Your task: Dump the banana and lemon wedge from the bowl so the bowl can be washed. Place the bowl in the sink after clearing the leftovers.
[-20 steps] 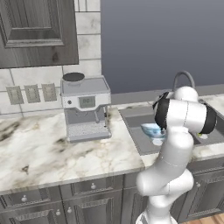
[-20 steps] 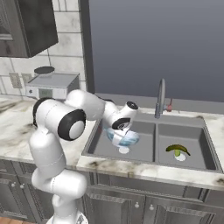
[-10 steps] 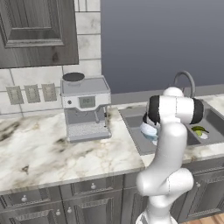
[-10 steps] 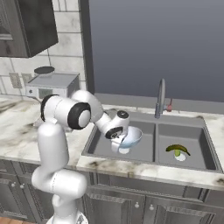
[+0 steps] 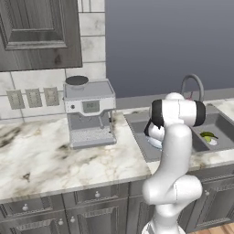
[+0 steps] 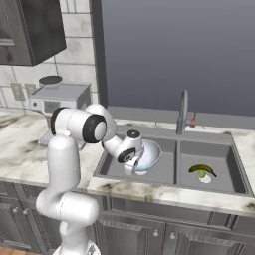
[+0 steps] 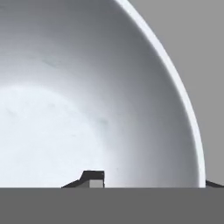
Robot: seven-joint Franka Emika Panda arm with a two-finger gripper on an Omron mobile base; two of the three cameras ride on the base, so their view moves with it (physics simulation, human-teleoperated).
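Observation:
The pale blue-white bowl (image 6: 149, 155) sits in the left basin of the grey sink (image 6: 219, 149), tilted slightly. My gripper (image 6: 131, 168) is at the bowl's near left rim. In the hand view the glossy inside of the bowl (image 7: 65, 109) is close up. One fingertip (image 7: 92, 178) stands inside the bowl and the other just outside the rim, well apart, so my gripper (image 7: 151, 183) is open around the rim and not pressing on it. The banana (image 6: 201, 169) and the lemon wedge (image 6: 202, 175) lie in the right basin, seen also as the banana (image 5: 209, 136) from the left.
A grey arched faucet (image 6: 183, 112) with a red-marked handle rises behind the sink's divider. A silver coffee machine (image 5: 89, 113) stands on the marble counter (image 5: 55, 164) left of the sink. Dark cabinets hang above and run below.
The arm has swung lower and brought the bowl down from a tilted hold above the left basin to rest in it. The jaws have parted from the rim.

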